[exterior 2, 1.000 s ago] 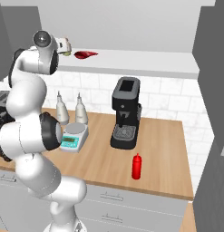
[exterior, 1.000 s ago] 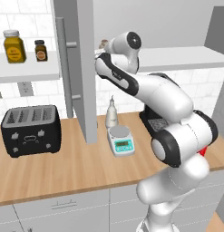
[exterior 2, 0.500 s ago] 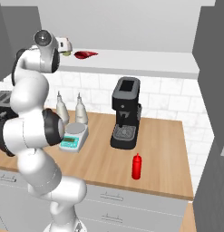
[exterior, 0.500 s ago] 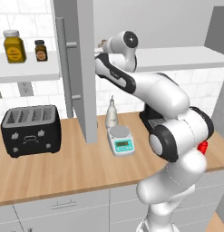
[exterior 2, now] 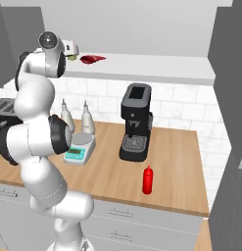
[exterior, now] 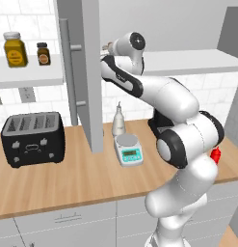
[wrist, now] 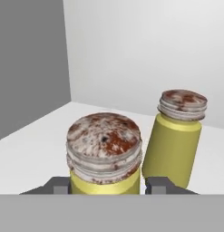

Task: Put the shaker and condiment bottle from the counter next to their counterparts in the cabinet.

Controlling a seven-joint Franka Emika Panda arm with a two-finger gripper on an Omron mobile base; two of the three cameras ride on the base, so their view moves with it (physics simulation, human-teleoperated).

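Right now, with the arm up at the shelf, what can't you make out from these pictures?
- Hand view: whether the end effector grips or has released the near shaker; the grey band cuts it off.
- Left base view: condiment bottle, mostly hidden behind the arm.
- Right base view: the shakers, too small beside the dark-red item.

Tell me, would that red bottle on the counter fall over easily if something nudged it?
Probably yes: the red bottle is tall and slim and stands upright on a narrow base on the counter. It is likely light, so a low push might slide it. Once down, its round body would probably roll.
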